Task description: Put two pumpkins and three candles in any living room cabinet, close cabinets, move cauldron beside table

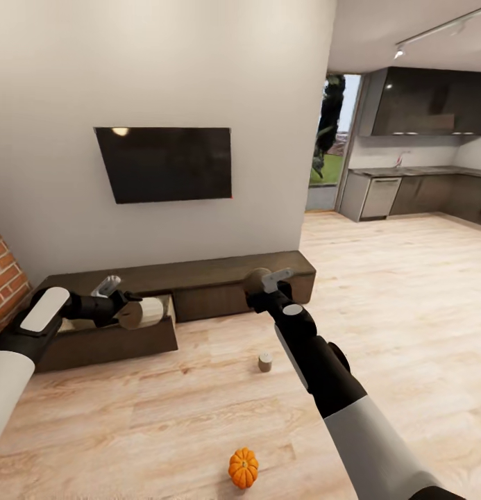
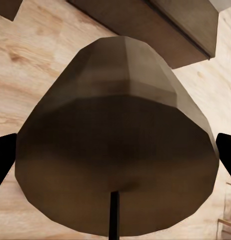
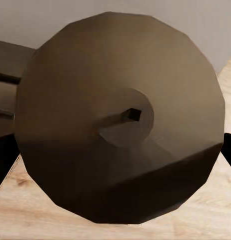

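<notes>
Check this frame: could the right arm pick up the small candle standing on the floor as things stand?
Probably not yet: the right gripper is already shut on a candle. The floor candle itself stands unobstructed.

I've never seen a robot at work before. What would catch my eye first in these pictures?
Probably the two dark arms, each hand gripping a stubby tan candle: the left hand holds its candle in front of an open drawer of the low brown cabinet, the right hand holds another candle in front of the cabinet. A bright orange pumpkin and a third candle stand on the wood floor.
</notes>
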{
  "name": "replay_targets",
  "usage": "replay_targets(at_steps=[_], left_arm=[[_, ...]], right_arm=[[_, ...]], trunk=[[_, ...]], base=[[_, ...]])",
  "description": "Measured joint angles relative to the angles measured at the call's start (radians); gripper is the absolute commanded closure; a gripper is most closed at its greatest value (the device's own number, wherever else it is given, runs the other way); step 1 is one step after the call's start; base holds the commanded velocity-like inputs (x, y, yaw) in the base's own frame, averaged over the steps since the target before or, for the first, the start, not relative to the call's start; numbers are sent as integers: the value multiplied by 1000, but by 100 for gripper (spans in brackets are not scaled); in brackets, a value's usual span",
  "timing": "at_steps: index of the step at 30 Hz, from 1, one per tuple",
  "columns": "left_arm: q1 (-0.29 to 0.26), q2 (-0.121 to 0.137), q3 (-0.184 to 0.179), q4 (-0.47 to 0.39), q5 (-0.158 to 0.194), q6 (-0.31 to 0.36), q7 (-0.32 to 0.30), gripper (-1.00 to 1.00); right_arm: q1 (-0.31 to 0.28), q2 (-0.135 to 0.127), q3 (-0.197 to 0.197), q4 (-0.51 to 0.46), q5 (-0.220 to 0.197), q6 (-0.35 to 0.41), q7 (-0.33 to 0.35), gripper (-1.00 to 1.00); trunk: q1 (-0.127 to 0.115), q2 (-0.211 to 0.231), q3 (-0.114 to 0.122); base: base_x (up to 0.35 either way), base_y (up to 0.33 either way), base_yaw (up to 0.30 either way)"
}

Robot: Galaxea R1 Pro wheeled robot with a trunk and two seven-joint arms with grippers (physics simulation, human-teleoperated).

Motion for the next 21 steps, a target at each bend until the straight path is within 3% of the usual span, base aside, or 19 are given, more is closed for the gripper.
replay_targets(at_steps=[13, 21], left_arm=[[0, -2, 2, -1, 1, 0, 0, 100], [0, -1, 4, 4, 5, -1, 0, 100]], right_arm=[[0, 3, 4, 18, 0, -3, 2, 100], [0, 3, 4, 18, 1, -3, 2, 100]], trunk=[[-50, 91, 41], [-81, 147, 66]], base=[[0, 0, 231], [0, 0, 122]])
